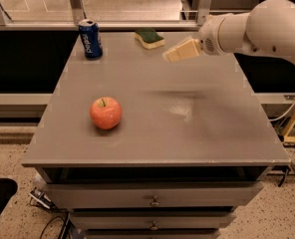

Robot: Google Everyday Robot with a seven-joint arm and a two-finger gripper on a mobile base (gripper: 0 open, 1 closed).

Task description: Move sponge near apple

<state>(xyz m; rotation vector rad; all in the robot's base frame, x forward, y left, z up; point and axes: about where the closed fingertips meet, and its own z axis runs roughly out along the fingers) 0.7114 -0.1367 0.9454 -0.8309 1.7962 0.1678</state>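
Camera view: sponge [149, 38] lies ungrasped at the bench's [152, 138] far edge, well apart from the apple [106, 112]; end effector [174, 54] hovers beside it, opening impossible to tell.

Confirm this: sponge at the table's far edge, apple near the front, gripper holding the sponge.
Wrong on the gripper: in the camera view it hangs beside the sponge, apart from it. Sponge at the far edge of the table, apple near the front: right.

Round red apple [106, 112] placed front-left on grey table [187, 133], blue can [90, 39] back-left, green-topped sponge [149, 38] back centre, cream gripper [171, 56] held just right of it
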